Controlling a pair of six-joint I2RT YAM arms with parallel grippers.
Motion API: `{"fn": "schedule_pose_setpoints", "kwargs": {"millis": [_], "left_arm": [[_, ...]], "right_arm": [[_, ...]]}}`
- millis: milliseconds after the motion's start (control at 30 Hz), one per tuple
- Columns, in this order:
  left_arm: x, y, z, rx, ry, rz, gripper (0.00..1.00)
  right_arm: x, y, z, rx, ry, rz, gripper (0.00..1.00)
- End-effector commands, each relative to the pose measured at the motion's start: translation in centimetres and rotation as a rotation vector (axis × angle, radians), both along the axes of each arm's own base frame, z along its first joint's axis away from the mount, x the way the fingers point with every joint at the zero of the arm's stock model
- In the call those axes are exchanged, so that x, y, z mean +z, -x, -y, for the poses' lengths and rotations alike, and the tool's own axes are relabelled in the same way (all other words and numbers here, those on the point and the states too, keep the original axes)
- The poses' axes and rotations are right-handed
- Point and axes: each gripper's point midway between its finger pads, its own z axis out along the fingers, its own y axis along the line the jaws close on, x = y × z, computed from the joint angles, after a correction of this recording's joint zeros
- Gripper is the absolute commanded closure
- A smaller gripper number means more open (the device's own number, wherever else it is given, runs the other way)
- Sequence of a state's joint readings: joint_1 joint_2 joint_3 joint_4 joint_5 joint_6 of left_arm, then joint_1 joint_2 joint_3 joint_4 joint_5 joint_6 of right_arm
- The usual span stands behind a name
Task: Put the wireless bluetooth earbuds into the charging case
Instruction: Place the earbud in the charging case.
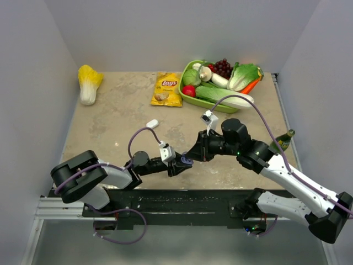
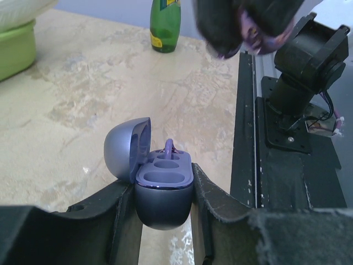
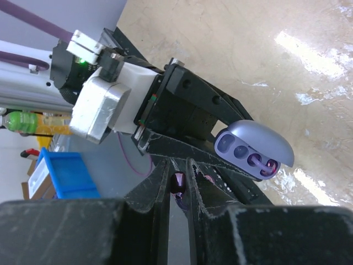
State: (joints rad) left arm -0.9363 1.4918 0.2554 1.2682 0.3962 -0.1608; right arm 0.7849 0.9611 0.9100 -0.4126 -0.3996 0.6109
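Observation:
The purplish-grey charging case (image 2: pixel 162 187) is open, its lid (image 2: pixel 126 148) tipped to the left. My left gripper (image 2: pixel 164 212) is shut on the case's body and holds it above the table. One purple earbud (image 2: pixel 169 148) sits in a far slot; the near slots are empty. The case also shows in the right wrist view (image 3: pixel 253 150) and the top view (image 1: pixel 186 162). My right gripper (image 3: pixel 177 182) is shut on a second purple earbud (image 3: pixel 178 182) and hovers just beside the case. Its blurred tip shows in the left wrist view (image 2: pixel 242 27), above the case.
A small white object (image 1: pixel 153 123) lies mid-table. A Lay's chip bag (image 1: pixel 167 88), a green tray (image 1: pixel 193 99) of toy vegetables and a toy cabbage (image 1: pixel 89 81) are at the back. A green bottle (image 1: pixel 283 141) stands at the right edge.

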Motion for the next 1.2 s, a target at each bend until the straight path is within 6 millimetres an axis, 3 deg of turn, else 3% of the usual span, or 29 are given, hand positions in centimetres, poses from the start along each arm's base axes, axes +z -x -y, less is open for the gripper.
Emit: {"fn": "schedule_pose_setpoints", "kwargs": {"millis": [0,400,1167], "left_arm": [[17.6,1.8,-2.0,-0.009,0.561,0.504,1.0],[20.4,2.1,-2.0,-0.019,0.625,0.551,1.0],[20.2,1.4,-1.7,0.014,0.622,0.542,1.0]], "right_arm": [[2.2,-0.7,0.0,-0.037,-0.045,0.058,1.0],[2.1,-2.2,0.5,-0.113,0.001,0.085,1.0],[0.0,-3.3,-0.5,-0.155,0.004,0.033,1.0]]}}
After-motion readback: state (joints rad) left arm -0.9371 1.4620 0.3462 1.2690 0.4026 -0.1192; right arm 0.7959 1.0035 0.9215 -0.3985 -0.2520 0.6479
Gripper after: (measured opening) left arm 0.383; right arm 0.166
